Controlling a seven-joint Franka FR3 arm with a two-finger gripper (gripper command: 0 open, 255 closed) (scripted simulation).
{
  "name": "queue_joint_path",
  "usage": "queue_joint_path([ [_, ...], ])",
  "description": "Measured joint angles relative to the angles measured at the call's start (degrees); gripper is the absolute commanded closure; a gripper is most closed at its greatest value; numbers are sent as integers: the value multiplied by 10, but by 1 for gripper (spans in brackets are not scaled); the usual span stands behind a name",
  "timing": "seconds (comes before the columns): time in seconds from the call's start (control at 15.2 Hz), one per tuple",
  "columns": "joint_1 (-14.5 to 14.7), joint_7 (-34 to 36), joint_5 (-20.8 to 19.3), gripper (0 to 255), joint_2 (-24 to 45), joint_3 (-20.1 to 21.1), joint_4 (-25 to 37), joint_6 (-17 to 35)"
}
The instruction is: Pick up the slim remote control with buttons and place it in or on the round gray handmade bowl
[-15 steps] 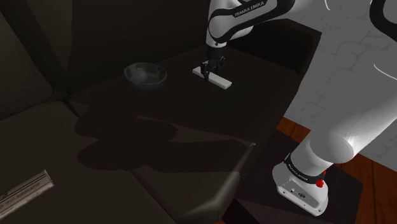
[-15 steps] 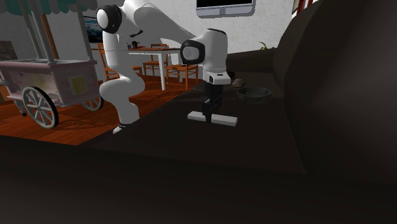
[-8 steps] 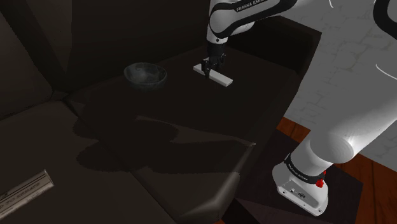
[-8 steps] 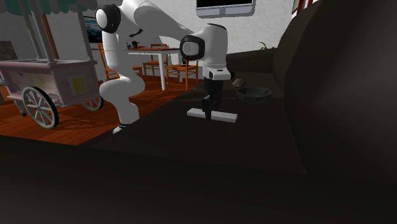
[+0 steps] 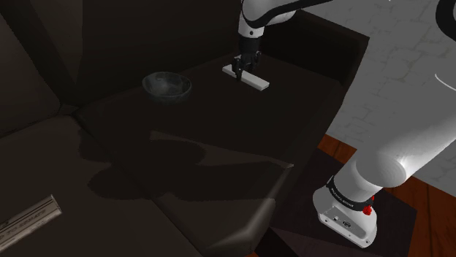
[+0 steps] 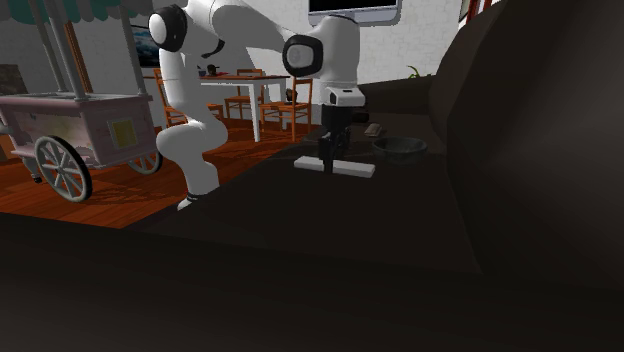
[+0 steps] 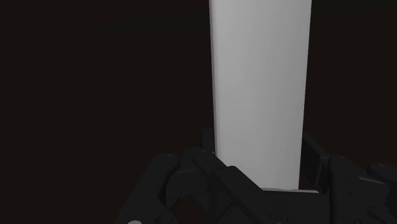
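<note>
The white arm point(image 6: 245, 25) arches over from its base at the second exterior view's left and points its black jaws straight down. The jaws are closed on a slim white remote control point(image 6: 355, 170) near the middle of its length, and the remote lies flat with its long side running across the view. To its right and a little farther back, a round grey bowl point(image 6: 400, 148) sits on the dark surface point(image 6: 300, 240). A bulky dark sofa back point(image 6: 540, 130) rises at the right. Behind, on an orange wooden floor point(image 6: 130, 190), stand a pink wheeled cart point(image 6: 75, 115) and a white table point(image 6: 240, 82) with wooden chairs point(image 6: 285, 110). A dark screen point(image 6: 352, 6) hangs on the white wall.
</note>
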Motion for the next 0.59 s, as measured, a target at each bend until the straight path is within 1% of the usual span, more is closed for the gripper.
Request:
queue_joint_path([
  [0.59, -1, -3, 0, 255, -10, -1, 55, -65],
])
